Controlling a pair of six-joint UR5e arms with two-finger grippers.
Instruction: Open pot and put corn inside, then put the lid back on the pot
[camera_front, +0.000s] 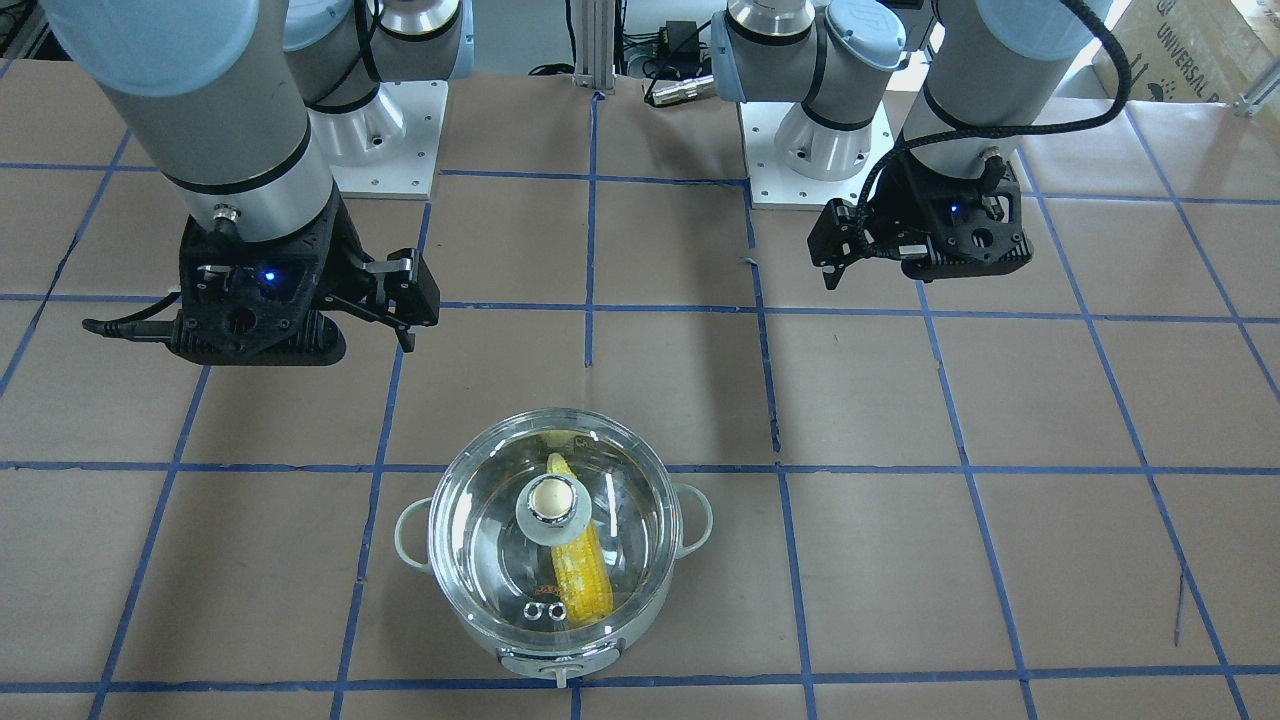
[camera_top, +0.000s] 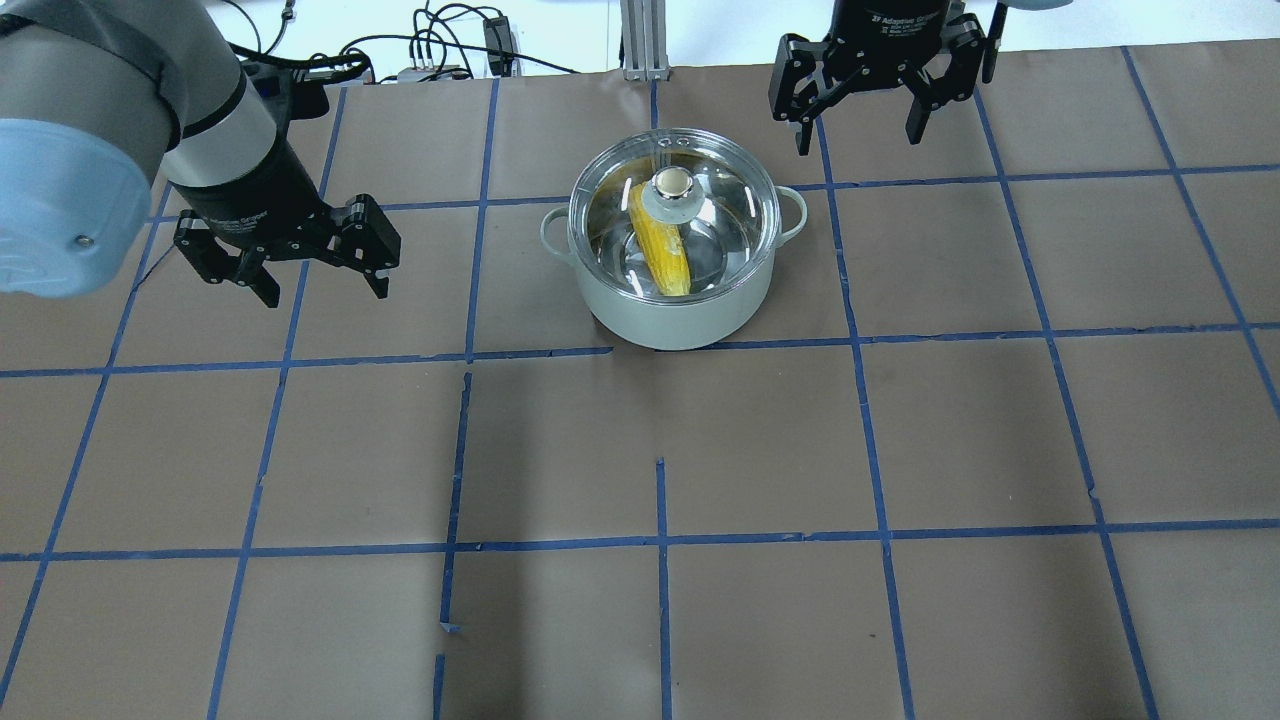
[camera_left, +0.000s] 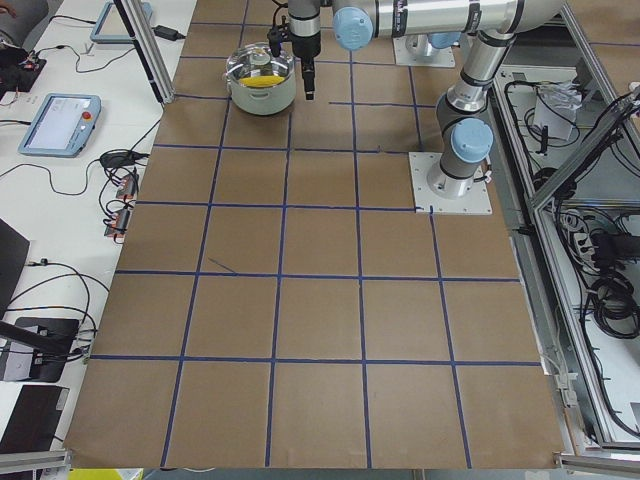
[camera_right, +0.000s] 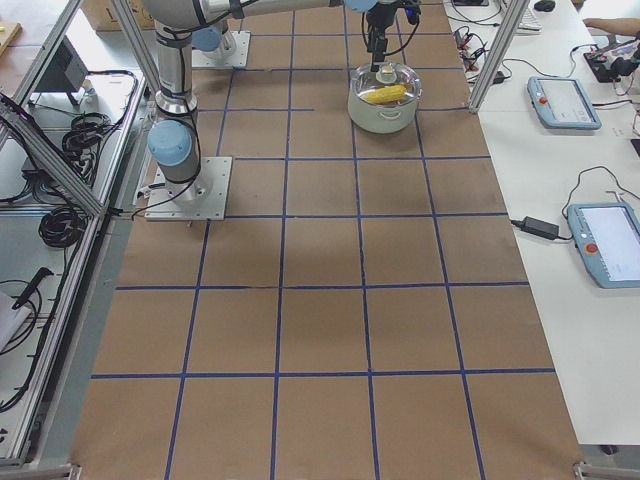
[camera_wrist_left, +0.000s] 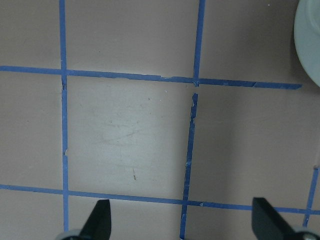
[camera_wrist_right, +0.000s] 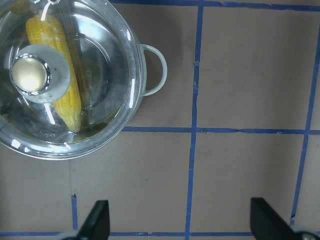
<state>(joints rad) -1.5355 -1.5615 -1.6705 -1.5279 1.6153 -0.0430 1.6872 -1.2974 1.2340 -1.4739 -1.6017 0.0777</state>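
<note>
The steel pot (camera_top: 680, 312) stands on the table with the clear glass lid (camera_top: 672, 185) seated on it. The yellow corn (camera_top: 665, 255) lies inside, seen through the glass. The front view shows the pot (camera_front: 695, 515), the lid (camera_front: 552, 495) and the corn (camera_front: 582, 580). My left gripper (camera_top: 325, 290) is open and empty, raised to the pot's left. My right gripper (camera_top: 856, 140) is open and empty, raised beyond the pot to its right. The right wrist view (camera_wrist_right: 180, 222) shows the lid (camera_wrist_right: 30, 74) and the corn (camera_wrist_right: 70, 107) at upper left.
The table is brown paper with a blue tape grid. The pot's edge (camera_wrist_left: 310, 40) shows at the upper right of the left wrist view. The side views show tablets and cables on benches beside the table, and the arm bases at the robot's side.
</note>
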